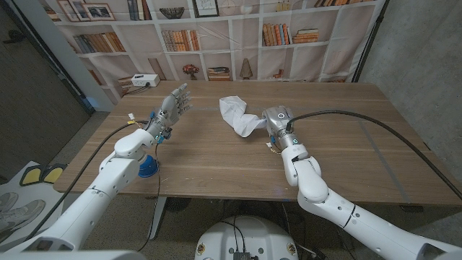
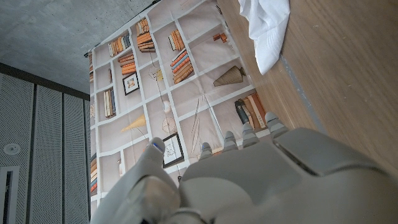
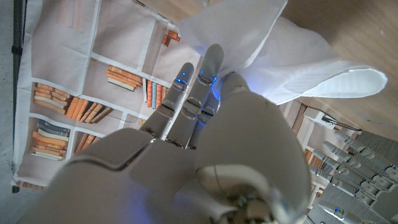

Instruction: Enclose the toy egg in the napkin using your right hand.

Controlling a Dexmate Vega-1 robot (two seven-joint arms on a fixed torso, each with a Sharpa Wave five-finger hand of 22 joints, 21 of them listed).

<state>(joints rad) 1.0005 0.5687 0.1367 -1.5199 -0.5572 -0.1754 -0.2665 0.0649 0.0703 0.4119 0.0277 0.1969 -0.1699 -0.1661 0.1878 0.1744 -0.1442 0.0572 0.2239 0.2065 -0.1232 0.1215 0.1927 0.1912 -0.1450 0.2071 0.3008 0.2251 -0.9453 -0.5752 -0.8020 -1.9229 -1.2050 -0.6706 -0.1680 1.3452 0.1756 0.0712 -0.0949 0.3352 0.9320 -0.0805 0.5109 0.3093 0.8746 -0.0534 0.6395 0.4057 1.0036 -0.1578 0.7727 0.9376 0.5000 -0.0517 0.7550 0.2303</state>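
A crumpled white napkin [image 1: 236, 113] lies on the wooden table [image 1: 216, 162] at its middle back. It also appears as white cloth [image 3: 292, 56] in the right wrist view. My right hand [image 1: 277, 120] is at the napkin's right end, and its fingers [image 3: 198, 87] reach into the cloth and seem to pinch a fold. The toy egg is hidden; I cannot tell whether it lies under the napkin. My left hand [image 1: 172, 107] is raised above the table's left side, fingers apart and holding nothing. The napkin [image 2: 266, 28] lies to the right of that hand.
A white box [image 1: 145, 80] sits at the table's back left corner. A blue object [image 1: 148, 167] sits on the table near its left front edge beside my left arm. A bookshelf backdrop [image 1: 231, 36] stands behind the table.
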